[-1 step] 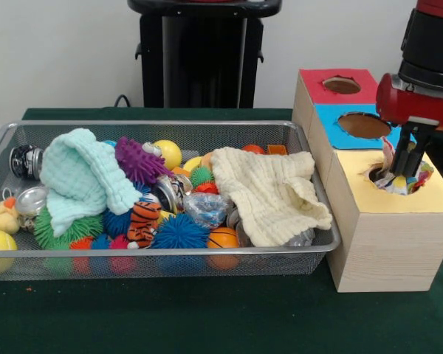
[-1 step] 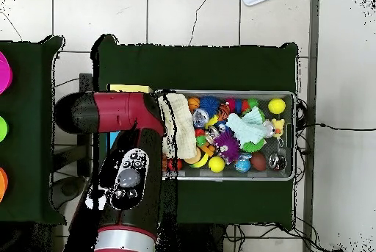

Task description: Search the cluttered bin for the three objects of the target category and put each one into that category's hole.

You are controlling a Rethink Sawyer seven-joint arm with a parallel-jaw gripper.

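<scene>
Reaching into the yellow hole (image 1: 396,179), the gripper (image 1: 404,167) has jaws pinching a multicoloured object (image 1: 421,177), evidently to deposit it; bin (image 1: 162,262) untouched.

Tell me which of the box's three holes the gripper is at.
The yellow-topped hole, nearest the camera: the gripper reaches into it, while the blue hole and red hole stand empty.

Metal wire-mesh bin (image 1: 170,262), waffle-textured cloths (image 1: 269,195), pale wood-grain box (image 1: 384,251), matt green tablecloth (image 1: 207,317)
</scene>
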